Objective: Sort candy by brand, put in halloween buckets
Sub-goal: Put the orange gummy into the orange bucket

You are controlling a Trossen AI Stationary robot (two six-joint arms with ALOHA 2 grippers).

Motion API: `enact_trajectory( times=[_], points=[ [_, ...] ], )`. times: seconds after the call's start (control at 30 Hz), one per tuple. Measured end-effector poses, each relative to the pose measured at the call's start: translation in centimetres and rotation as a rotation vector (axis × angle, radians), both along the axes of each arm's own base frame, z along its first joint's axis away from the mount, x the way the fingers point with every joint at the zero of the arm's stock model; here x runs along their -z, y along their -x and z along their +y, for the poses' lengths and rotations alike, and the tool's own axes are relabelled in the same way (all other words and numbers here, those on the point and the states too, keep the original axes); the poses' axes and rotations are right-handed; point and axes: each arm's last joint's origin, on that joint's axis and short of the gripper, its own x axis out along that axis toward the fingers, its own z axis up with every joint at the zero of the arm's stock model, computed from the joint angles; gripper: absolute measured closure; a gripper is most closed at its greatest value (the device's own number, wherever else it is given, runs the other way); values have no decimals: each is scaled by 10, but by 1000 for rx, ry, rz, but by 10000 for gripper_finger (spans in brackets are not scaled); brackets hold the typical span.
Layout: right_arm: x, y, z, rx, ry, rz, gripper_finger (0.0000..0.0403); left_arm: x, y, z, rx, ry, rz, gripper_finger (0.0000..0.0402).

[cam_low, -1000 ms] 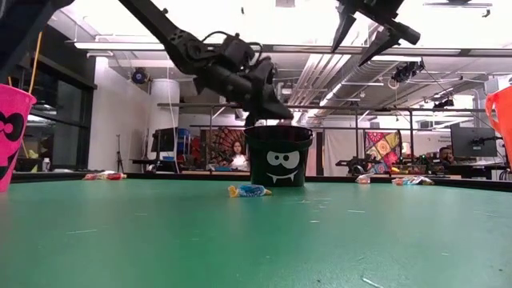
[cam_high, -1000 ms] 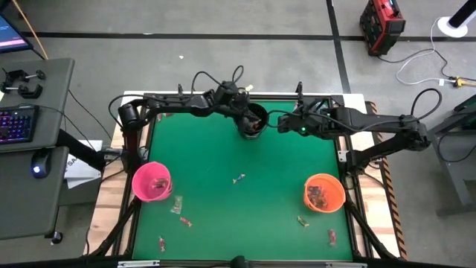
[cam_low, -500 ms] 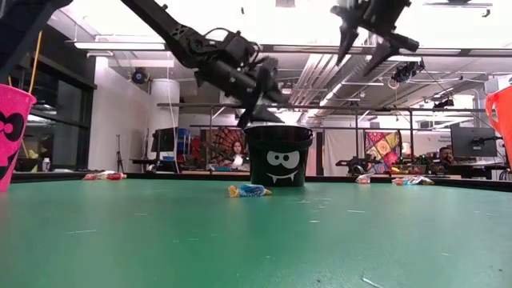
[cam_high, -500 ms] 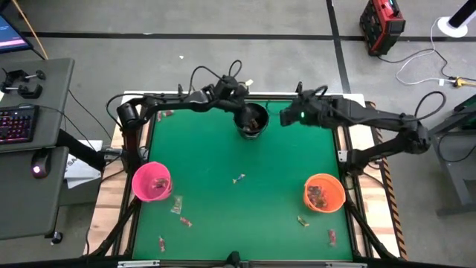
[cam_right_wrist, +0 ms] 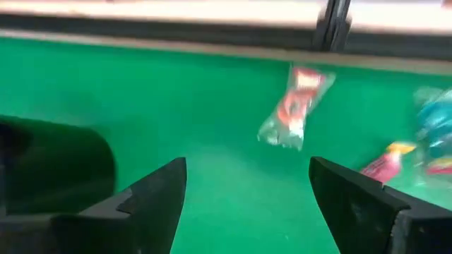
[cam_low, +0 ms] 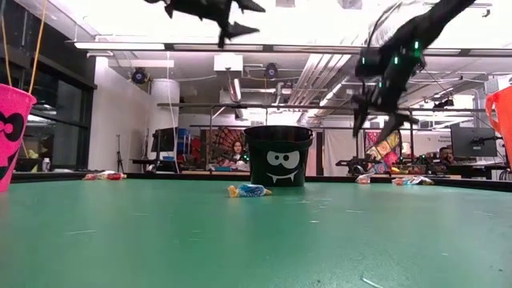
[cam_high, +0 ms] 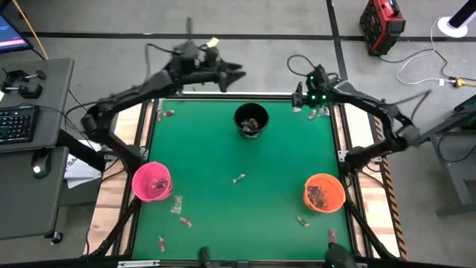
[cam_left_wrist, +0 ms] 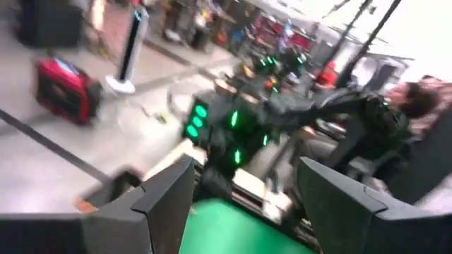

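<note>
The pink bucket (cam_high: 152,182) is sitting at about eight o'clock on the green desk (cam_high: 216,149), with a few loose sweets (cam_high: 178,212) lying just beside it toward six. The left tool (cam_high: 232,74) is hanging high beyond the desk's far edge at eleven o'clock, fingers spread wide and carrying nothing. The black bucket (cam_high: 251,120) is standing at twelve, and one wrapped candy (cam_high: 238,179) is lying near the middle. The right tool (cam_high: 309,106) is hovering over the one o'clock corner, wide and empty, facing a red-wrapped candy (cam_right_wrist: 293,107) and others (cam_right_wrist: 413,155) bunched there. The orange bucket (cam_high: 324,192) is waiting at four. My worry is that cluster: the wrappers are lying so close together that the fingers may be pinching two brands at once, or nudging one off the edge.
</note>
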Motion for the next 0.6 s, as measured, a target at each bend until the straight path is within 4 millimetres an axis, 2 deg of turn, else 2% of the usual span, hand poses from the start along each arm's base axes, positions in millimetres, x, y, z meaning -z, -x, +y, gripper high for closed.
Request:
enact_trajectory(
  times=[0.1,0.2,0.4,0.6],
  points=[
    [24,1,-2,20,-33,37,112,-15,22,-13,-68,-56,10,165],
    [39,-2,-5,82,-32,59,112,-23,41,-23,-113,-70,26,165],
    [42,-12,-26,169,58,92,112,-32,67,-39,-126,-72,12,165],
    [52,-29,-50,180,28,177,112,-34,76,-45,-151,-110,51,165]
  ],
)
